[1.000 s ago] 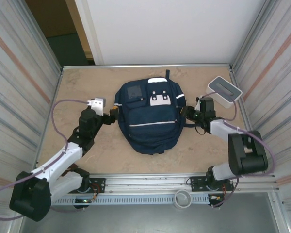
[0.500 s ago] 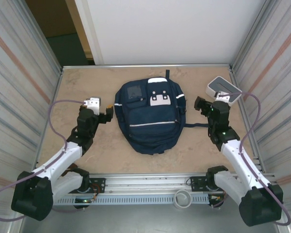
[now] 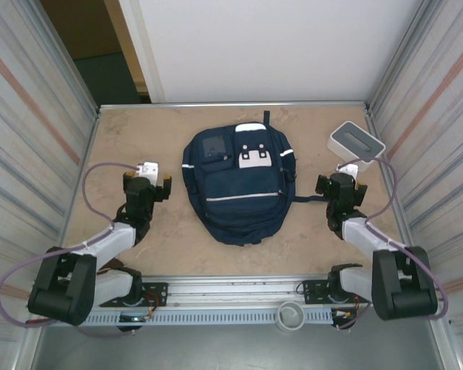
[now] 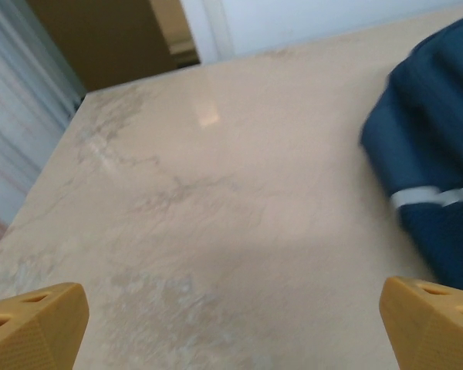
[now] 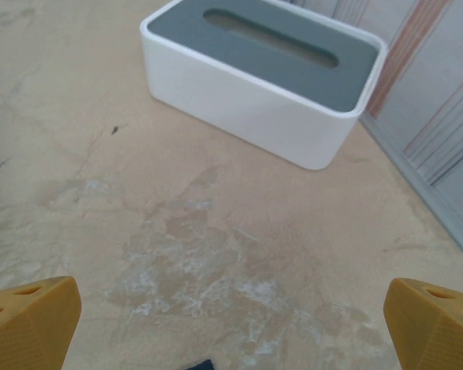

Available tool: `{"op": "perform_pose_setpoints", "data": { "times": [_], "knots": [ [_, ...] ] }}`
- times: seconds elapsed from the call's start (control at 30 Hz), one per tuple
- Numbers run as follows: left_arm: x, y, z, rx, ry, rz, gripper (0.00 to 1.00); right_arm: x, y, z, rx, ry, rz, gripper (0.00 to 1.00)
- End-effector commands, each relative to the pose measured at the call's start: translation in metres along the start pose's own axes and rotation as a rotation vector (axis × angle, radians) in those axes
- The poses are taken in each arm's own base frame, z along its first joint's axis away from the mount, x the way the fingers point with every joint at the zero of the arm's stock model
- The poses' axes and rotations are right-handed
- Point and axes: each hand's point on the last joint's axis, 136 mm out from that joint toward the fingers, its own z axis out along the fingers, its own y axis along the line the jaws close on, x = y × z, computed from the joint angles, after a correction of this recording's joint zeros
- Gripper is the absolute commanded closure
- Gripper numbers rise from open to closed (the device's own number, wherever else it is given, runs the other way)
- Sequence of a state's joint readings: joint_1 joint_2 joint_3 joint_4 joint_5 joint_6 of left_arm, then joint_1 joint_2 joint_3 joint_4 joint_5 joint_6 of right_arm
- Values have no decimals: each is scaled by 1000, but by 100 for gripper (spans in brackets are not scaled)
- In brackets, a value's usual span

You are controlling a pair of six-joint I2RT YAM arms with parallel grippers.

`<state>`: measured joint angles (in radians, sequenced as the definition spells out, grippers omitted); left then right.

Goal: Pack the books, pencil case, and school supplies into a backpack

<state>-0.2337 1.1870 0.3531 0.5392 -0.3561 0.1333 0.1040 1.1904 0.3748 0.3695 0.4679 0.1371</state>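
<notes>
So the beige marbled worktop (image 3: 309,131) is boxed in by ribbed metal walls. The navy backpack (image 3: 239,193) lies flat pretty much dead centre of it, front side up, with the top handle pointing at the far edge. On its front you can see a grey square patch (image 3: 213,146) up on the left, white patches (image 3: 255,158) next to that, and a thin pale stripe (image 3: 243,197) running across the lower half. A dark strap (image 3: 305,200) trails off its right side onto the worktop.

The left arm (image 3: 100,247) reaches up from the near edge along the left side, and the right arm (image 3: 370,235) does the same on the right. Both have a purple-ish cable looping off them.

A white box with a grey slotted top (image 3: 356,144) sits in the far right corner, well apart from the bag.

The left gripper (image 3: 154,185) is just beside the backpack's left flank, not touching it. From the left wrist its claw (image 4: 231,324) is spread wide with nothing in it. The two yellow fingertips (image 4: 31,324) sit at opposite bottom corners of that view, with the bag's edge (image 4: 436,154) off to the right.

The right gripper (image 3: 339,186) is near the end of that strap, between the bag and the box. Its claw (image 5: 231,324) is also spread wide and holding nothing, and the white box (image 5: 262,77) is straight ahead of it.
</notes>
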Motion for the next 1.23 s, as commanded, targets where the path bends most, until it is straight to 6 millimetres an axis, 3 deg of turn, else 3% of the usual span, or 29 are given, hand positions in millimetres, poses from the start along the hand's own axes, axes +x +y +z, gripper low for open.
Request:
{"op": "perform_pose_setpoints", "data": {
  "times": [0.0, 0.17, 0.27, 0.43, 0.57, 0.63, 0.7, 0.77, 1.2],
  "knots": [
    [-11, 18, 6, -28, -80, -94, 2, -18, 14, 10, -59, -73, 7, 1],
    [3, 25, 10, -32, -124, -147, 1, -17, 22, 17, -101, -84, -11, 1],
    [6, 19, 15, -4, -128, -132, 1, -20, 19, 14, -111, -131, -5, 1],
    [19, 8, 43, 25, -78, -113, 1, -21, 14, 16, -138, -141, 22, 1],
    [24, 21, 54, 17, -4, -179, 1, -22, 36, 15, -311, -188, 51, 1],
    [26, 20, 53, 25, 13, -182, 1, -6, 40, 30, -320, -164, 61, 1],
    [25, 21, 54, 21, 4, -181, 1, -11, 43, 42, -334, -161, 67, 1],
    [27, 20, 53, 25, 18, -182, 1, -3, 43, 52, -307, -41, 52, 1],
    [26, 20, 53, 25, 12, -181, 1, -4, 48, 49, -319, -65, 30, 1]
  ]
}}
